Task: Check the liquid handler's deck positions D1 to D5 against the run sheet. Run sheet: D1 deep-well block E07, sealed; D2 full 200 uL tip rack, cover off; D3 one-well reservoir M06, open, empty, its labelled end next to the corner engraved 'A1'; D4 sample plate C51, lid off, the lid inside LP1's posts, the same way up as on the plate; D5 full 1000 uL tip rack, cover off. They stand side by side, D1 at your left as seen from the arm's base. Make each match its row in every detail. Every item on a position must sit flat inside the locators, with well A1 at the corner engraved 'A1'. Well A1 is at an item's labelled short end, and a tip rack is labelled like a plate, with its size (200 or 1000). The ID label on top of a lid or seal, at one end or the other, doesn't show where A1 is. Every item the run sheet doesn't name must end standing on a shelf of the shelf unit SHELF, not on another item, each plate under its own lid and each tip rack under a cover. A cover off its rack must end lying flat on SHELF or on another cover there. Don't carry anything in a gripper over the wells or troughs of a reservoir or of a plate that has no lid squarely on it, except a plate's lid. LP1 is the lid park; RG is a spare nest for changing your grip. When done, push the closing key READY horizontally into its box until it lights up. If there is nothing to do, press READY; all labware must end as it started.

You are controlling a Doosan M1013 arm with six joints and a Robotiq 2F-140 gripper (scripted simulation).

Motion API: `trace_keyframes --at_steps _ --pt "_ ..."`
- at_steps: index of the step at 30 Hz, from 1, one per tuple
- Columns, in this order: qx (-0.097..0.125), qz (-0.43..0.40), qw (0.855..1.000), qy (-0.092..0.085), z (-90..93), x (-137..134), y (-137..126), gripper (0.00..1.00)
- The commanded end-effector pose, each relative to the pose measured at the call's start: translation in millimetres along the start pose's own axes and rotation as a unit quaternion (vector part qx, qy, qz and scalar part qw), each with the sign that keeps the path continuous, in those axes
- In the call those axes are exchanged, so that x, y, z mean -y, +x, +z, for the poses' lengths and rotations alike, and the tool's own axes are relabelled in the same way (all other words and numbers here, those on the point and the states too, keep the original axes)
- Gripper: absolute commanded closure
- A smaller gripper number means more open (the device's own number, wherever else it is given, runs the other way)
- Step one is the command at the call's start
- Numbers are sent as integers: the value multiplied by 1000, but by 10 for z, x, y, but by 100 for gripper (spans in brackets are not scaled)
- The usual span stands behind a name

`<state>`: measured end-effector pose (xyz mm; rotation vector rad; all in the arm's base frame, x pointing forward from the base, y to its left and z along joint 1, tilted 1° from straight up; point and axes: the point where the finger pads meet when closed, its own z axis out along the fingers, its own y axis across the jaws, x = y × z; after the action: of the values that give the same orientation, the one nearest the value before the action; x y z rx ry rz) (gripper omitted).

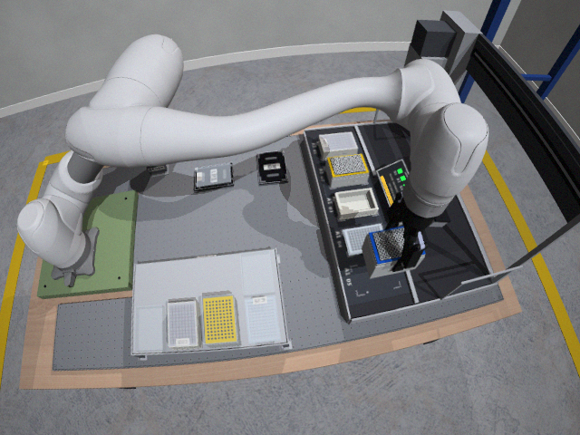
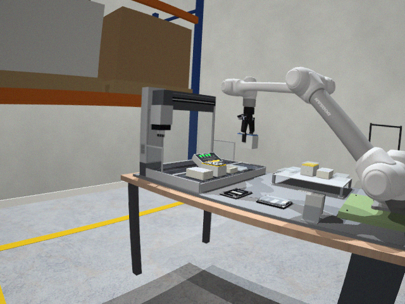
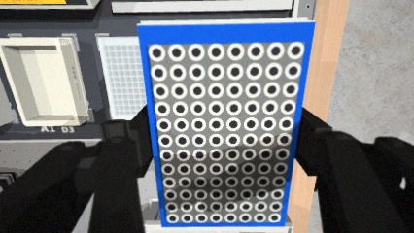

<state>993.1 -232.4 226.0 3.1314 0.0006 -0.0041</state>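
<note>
A pale grey wall (image 2: 294, 39) fills the exterior view from twelve to three o'clock. At ten o'clock a warehouse rack's orange beam (image 2: 65, 96) carries a brown carton (image 2: 143, 45) and a grey box (image 2: 49, 35); its blue upright (image 2: 196, 78) rises at twelve. The mottled grey floor (image 2: 81, 258) spreads from six to nine o'clock, crossed by a yellow line (image 2: 81, 227). A wood-edged table (image 2: 228, 214) stands on dark legs (image 2: 134, 225) at centre. A black tube frame (image 2: 385, 125) stands at three o'clock. Light is soft and even.
</note>
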Motion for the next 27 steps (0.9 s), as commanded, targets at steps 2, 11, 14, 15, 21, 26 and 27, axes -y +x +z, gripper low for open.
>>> trace_keyframes --at_steps 2,11,14,15,21,26,27 --pt "-1 0 1000 0 -84 1 2 90" --pt "-1 0 1000 0 -201 1 1 90" --pt "-1 0 1000 0 -251 1 1 90" --pt "-1 0 1000 0 -268 1 1 90" --pt "-1 0 1000 0 -368 1 1 90" --pt "-1 0 1000 0 -434 1 1 90" --pt "-1 0 1000 0 -434 1 1 90"
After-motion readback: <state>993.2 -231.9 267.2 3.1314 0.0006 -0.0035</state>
